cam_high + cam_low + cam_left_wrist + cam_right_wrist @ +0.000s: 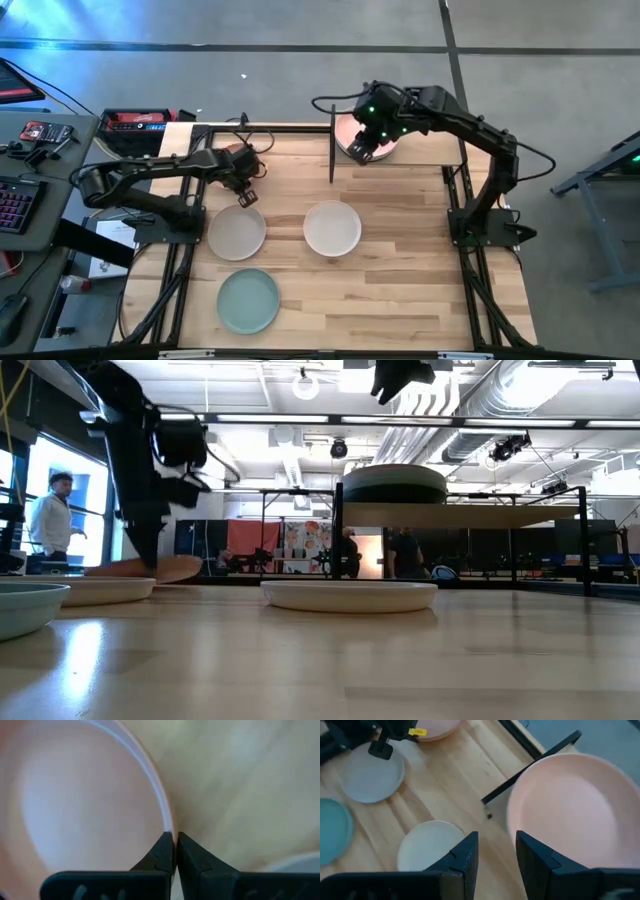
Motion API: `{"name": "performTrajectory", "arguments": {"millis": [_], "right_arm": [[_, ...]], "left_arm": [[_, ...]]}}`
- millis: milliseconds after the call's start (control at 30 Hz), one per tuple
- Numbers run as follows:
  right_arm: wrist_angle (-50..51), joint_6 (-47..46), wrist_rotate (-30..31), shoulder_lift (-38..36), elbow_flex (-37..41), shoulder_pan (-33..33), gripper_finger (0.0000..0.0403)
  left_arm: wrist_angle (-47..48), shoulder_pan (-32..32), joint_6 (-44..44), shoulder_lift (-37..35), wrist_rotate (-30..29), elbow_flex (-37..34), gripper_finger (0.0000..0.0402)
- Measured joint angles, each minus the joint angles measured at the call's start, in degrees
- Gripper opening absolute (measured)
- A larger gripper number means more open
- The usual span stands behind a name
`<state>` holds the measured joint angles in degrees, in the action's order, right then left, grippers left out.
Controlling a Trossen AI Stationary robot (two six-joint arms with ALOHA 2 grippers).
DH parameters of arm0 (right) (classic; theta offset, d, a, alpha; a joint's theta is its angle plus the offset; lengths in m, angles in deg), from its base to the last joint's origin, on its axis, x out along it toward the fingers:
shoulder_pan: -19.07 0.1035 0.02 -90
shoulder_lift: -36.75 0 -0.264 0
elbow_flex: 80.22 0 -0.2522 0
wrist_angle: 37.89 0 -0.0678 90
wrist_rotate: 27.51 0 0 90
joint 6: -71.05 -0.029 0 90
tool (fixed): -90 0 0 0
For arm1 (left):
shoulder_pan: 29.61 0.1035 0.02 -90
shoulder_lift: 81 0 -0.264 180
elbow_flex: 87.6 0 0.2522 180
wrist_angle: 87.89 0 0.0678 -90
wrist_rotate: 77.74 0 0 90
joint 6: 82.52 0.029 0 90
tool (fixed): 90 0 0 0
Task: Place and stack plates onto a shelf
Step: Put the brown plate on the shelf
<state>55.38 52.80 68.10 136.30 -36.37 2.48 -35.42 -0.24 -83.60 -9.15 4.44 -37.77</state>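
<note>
Shelf stack is partly built. A round matte salmon-pink plate (565,810) tops the pile on the small light-wood shelf on thin black posts (470,515), w/ a dark plate somewhere under it; can't count the rest.

Still on the tabletop: a cream round plate (332,228), a pale grey-beige round plate (236,233), and a mint-green round plate (248,300); a second salmon-pink round plate (85,805) at far left is coming up off it.

My left claw (173,851) is clamped tight on that second pink plate's rim, arm stretched low across the table's left side, plate already being lifted I'd say.

My right claw (495,852) hangs above the shelf stack, fingers apart, holding nothing.
</note>
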Motion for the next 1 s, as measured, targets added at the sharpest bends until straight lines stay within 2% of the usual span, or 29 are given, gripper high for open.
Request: {"name": "performTrajectory", "arguments": {"millis": [400, 600, 800, 1000], "right_arm": [[-0.02, -18.97, 1.84, 0.00, 0.00, 7.38, 0.0108], [0.00, -28.35, 4.33, 0.28, 0.00, 10.79, 0.0108], [0.12, -33.64, 4.81, 2.25, 0.01, 13.47, 0.0108], [-0.45, -35.93, 4.78, 4.94, 0.04, 15.93, 0.0108]], "left_arm": [[8.65, -11.12, 9.37, -8.57, 1.85, 10.75, 0.0001], [14.04, -20.02, 19.43, -9.14, 1.49, 18.53, 0.0001], [16.20, -29.42, 26.60, -7.74, -3.04, 24.66, 0.0001], [16.67, -37.06, 29.78, -4.48, -8.72, 27.63, 0.0001]]}}
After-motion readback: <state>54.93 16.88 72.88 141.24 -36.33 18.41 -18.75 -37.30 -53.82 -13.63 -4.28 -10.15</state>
